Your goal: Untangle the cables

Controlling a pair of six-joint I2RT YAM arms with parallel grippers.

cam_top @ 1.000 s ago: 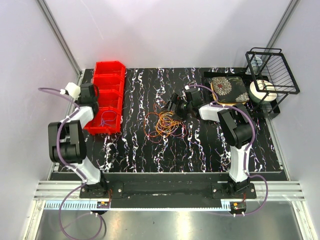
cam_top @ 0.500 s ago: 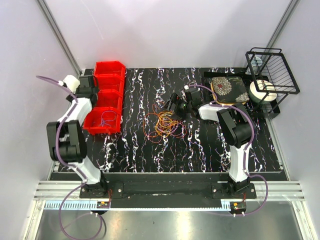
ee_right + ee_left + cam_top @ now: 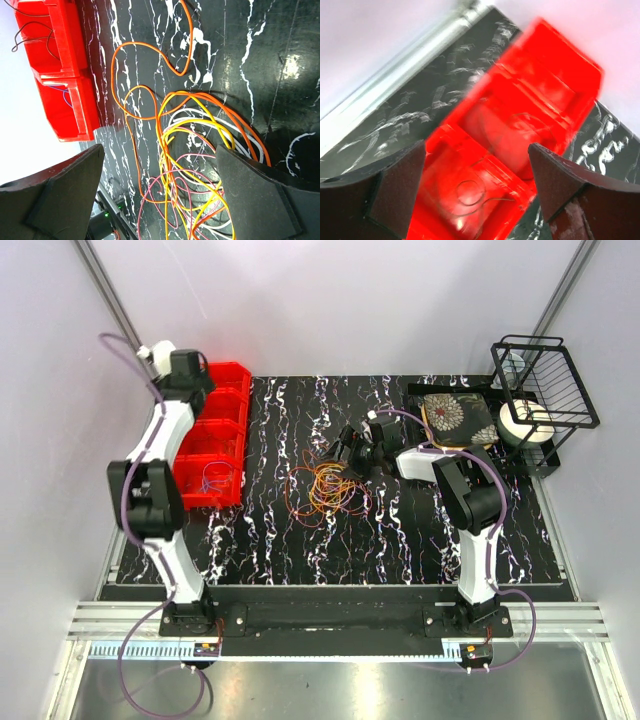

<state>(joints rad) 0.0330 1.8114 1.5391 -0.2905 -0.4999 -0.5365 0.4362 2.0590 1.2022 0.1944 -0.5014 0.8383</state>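
Black, white-veined tabletop [image 3: 400,530] bearing a tangle of thin orange, yellow and red cables [image 3: 325,490]. Left of the tangle: a row of red plastic bins [image 3: 225,410]. Right-rear of it: a flower-patterned square mat [image 3: 458,418].

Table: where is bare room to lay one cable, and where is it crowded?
Bare: the near strip between the cables and the arm bases; the far middle between the red bins and the floral mat. Crowded: the tangle by the right gripper, and the far right corner.

Table [image 3: 420,540] glossy black marble-look; red bins [image 3: 228,435] shiny smooth plastic; cables [image 3: 325,490] smooth plastic-coated wire; rack [image 3: 545,380] matt black metal wire; front rail [image 3: 330,622] bare brushed metal.
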